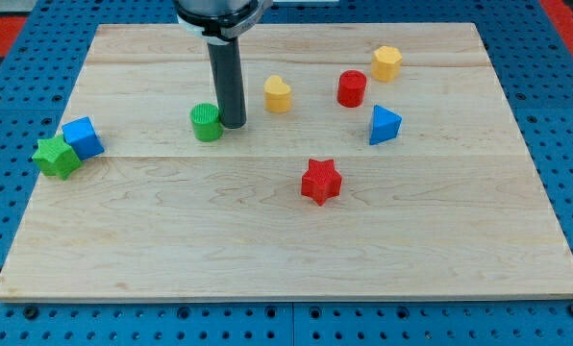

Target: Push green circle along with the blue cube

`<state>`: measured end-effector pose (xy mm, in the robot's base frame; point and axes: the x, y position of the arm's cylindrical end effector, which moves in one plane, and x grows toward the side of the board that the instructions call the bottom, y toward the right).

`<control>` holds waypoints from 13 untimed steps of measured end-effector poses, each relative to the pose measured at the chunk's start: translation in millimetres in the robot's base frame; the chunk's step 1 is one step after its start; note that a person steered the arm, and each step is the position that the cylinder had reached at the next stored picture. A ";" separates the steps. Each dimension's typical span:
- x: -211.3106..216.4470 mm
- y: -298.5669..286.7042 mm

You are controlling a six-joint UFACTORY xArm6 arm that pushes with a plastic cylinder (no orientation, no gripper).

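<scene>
One green circle (207, 122), a short upright cylinder, sits on the wooden board (286, 250) left of centre, and our tip (234, 125) stands just at its right side, touching or nearly so. We have no fingers to open or close, only the bare rod, so we take hold by pressing against the side wall. We judge the piece light, stiff and ready to slide on the smooth wood; being round, it may roll off the tip unless we push through its middle. The blue cube (83, 137) lies well apart toward the view's left edge, touching a green star (56, 157). Further right are a yellow heart-like block (278, 94), red cylinder (352, 88), yellow hexagon (386, 62), blue triangle (384, 125) and red star (320, 181).
</scene>
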<state>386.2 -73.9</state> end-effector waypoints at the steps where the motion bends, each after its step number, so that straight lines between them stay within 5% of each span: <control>1: 0.0 -11.1; 8: 16.3 -38.2; 13: -11.4 -68.8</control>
<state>374.9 -142.7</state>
